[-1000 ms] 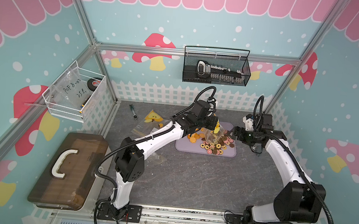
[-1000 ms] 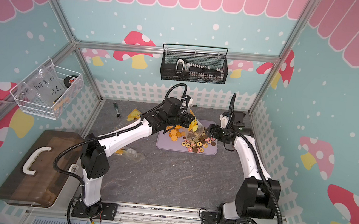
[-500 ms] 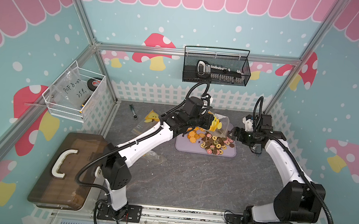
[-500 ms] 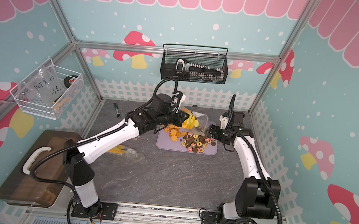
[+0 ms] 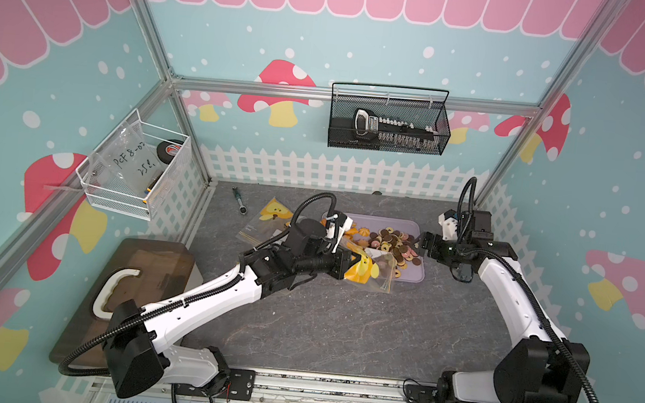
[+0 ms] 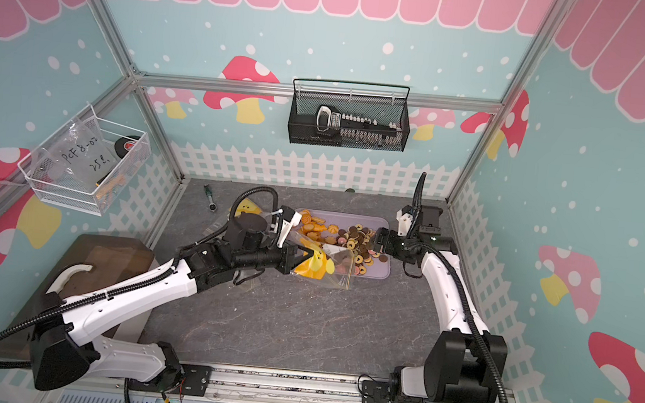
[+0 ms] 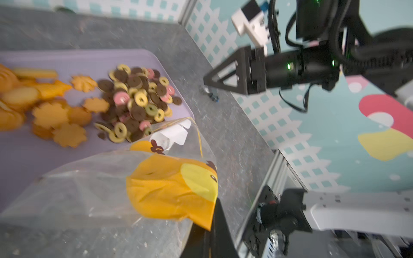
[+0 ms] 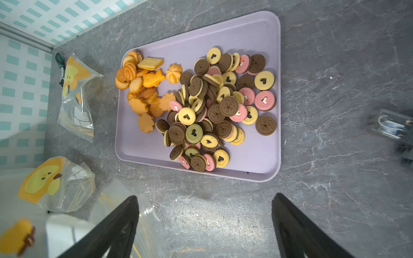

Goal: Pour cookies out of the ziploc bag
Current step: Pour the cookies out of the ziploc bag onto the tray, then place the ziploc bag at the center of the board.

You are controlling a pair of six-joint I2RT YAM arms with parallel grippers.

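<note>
The cookies [image 8: 201, 105] are lying in a heap on a lavender tray [image 8: 257, 156]. In both top views the orange-golden ones are sitting toward the tray's 9 o'clock side, and the brown, pink and pale yellow rings [image 5: 393, 243] are spreading from the middle toward 3 o'clock.

The ziploc bag [image 5: 370, 269], clear with an orange and yellow chick print, is hanging over the tray's 7 o'clock corner and partly over the worktop [image 5: 341, 325]. The left end effector [image 5: 350, 265] is pinching it, fingers pressed together on the printed plastic, as the left wrist view [image 7: 156, 185] is showing. Whether any cookies are lying inside it, I cannot tell.

The right end effector [image 8: 204, 198] is hovering at the tray's 3 o'clock edge with its fingers spread wide and gripping nothing.

A second chick-print bag [image 5: 266, 221] is lying flat on the worktop at the tray's 9 o'clock. A small dark-handled tool [image 5: 239, 200] is resting beyond it, toward 10 o'clock.

Farther out, a brown case with a white handle [image 5: 144, 274] is sitting at 8 o'clock off the worktop's edge. A white wire basket [image 5: 133, 176] is hanging on the wall at 9 o'clock, and a black mesh basket [image 5: 389, 124] on the back wall at 12 o'clock.
</note>
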